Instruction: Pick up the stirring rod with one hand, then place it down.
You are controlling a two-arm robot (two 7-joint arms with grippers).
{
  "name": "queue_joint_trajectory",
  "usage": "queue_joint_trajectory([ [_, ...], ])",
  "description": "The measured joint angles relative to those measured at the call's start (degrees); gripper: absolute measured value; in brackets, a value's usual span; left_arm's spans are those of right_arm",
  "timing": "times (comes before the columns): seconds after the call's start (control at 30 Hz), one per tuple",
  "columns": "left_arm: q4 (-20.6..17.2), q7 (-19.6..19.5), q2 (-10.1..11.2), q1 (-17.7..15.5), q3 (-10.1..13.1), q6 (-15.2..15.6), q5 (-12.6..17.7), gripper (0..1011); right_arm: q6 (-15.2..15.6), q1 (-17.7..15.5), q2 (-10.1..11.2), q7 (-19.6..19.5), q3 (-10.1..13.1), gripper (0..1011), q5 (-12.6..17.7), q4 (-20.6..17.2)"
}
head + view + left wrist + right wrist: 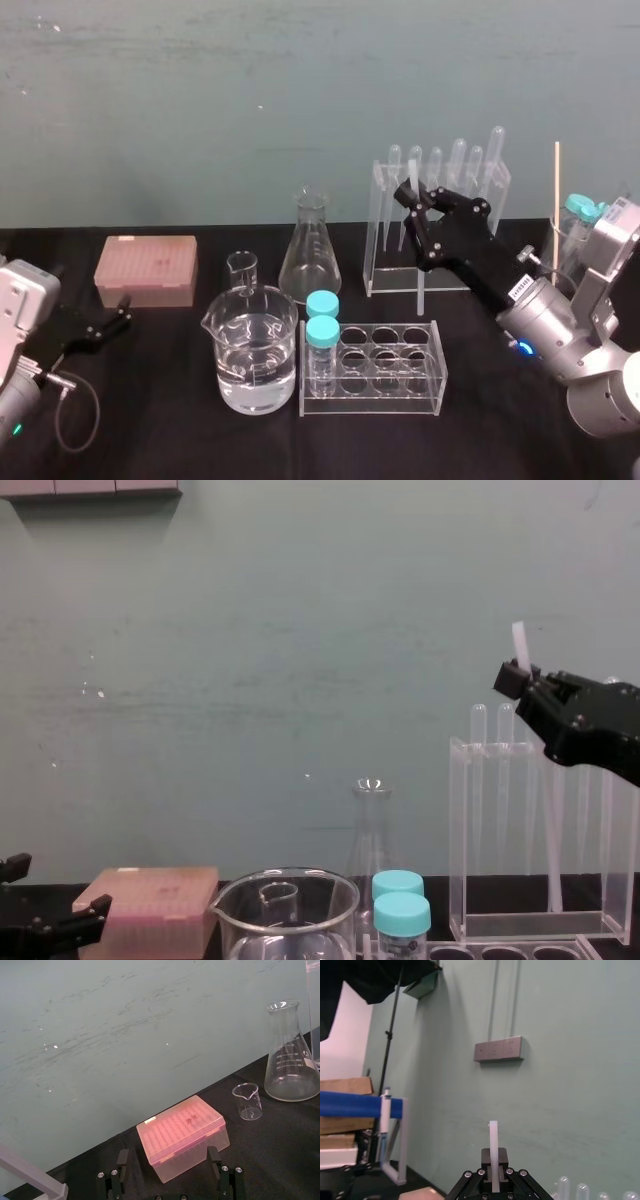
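Observation:
The stirring rod (420,290) is a thin translucent-white stick standing nearly upright in front of the clear pipette rack (440,220). My right gripper (410,195) is shut on its upper part. In the chest view the rod's top (520,640) pokes above the right gripper (515,675), and the lower length runs down before the rack. The right wrist view has the rod (493,1135) clamped between the fingertips of the right gripper (493,1160). My left gripper (120,318) rests open at the table's left, near the pink box; its fingers (120,1170) stand wide apart with nothing between them.
A pink tip box (146,270) sits at the left. A large water beaker (252,350), a small beaker (242,270) and a conical flask (310,250) stand mid-table. A clear tube rack (400,375) holds two blue-capped vials (322,330). A thin wooden stick (557,200) stands at far right.

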Motion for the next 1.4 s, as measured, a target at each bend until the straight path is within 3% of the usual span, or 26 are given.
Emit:
queue_joint_trajectory([
  [0.4,0.0,0.0,0.0,0.0,0.0,0.0,0.0,1000,0.9,-0.1,1.1,1.6,-1.8,67,-0.2,1.0],
  [1.03,0.0,0.0,0.0,0.0,0.0,0.0,0.0,1000,-0.1,2.9,0.8,4.2,-4.4,67,-1.1,8.9],
  [1.4,0.0,0.0,0.0,0.0,0.0,0.0,0.0,1000,0.1,3.8,0.9,4.4,-5.3,67,-2.2,10.9],
])
